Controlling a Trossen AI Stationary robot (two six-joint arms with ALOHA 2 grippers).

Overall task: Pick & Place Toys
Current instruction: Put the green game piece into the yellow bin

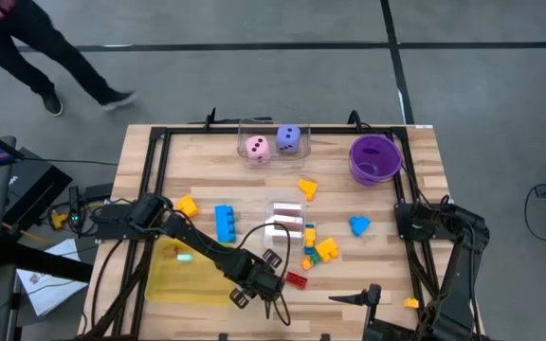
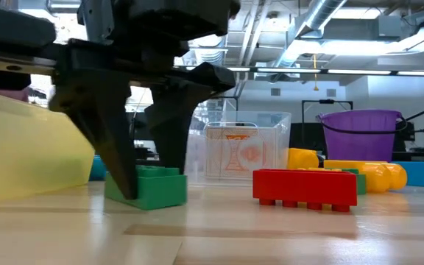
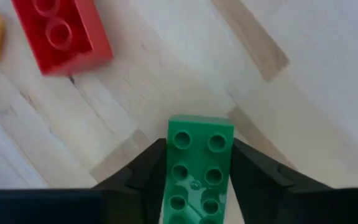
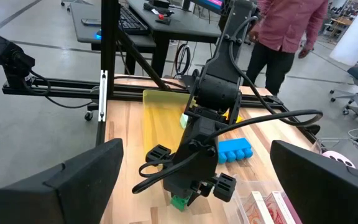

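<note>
Nearest the table's front edge we list the left gripper [image 3: 197, 186], lowered to the boards with its fingers [image 2: 116, 147] standing either side of a green brick [image 3: 199, 168]; the fingers flank the brick's long sides and appear to touch it, so we read this as a grasp closing on a brick that rests on the wood, not yet lifted. Just beside it lies a red brick [image 2: 305, 188], flat and free. Next to the arm sits the yellow tray [image 1: 173, 281], which we judge the likely destination, which would explain why the nearest loose piece is taken first. Toward mid-table we note a cluster of yellow and blue pieces [image 1: 317, 248], a clear box [image 2: 246, 151] holding cards, a blue brick [image 1: 225, 223], a yellow piece [image 1: 187, 205] and a blue shape [image 1: 359, 225]. Farther back stand the pink die [image 1: 257, 147] and purple die [image 1: 289, 139] inside a clear box, with the purple bowl [image 1: 375, 159] near the right corner. The right gripper [image 4: 191, 180] waits at the right front edge, its jaws wide apart and holding nothing.
</note>
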